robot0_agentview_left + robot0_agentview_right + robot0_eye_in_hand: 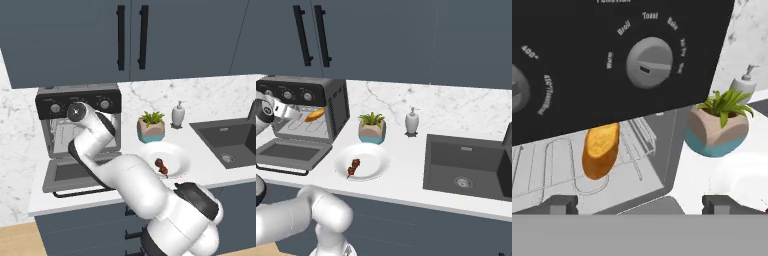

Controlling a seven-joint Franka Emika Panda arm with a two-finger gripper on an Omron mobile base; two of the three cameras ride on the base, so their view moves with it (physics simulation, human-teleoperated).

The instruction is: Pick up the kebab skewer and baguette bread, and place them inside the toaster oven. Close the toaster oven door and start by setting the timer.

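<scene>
Lying on the oven's [331, 107] rack, the baguette [600, 150] is delivered, and the fingers [639, 204] are standing released just outside its mouth. The skewer [353, 167] is waiting on the plate [378, 159] right of the door [291, 153]; backing out level should be avoiding the rack.

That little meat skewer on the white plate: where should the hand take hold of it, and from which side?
Probably from straight above, fingers closing across the chunky middle of the kebab skewer. It lies flat in the shallow white plate, so the rim hinders a sideways approach, and the meat chunks look easier to grip than the thin stick ends.
</scene>
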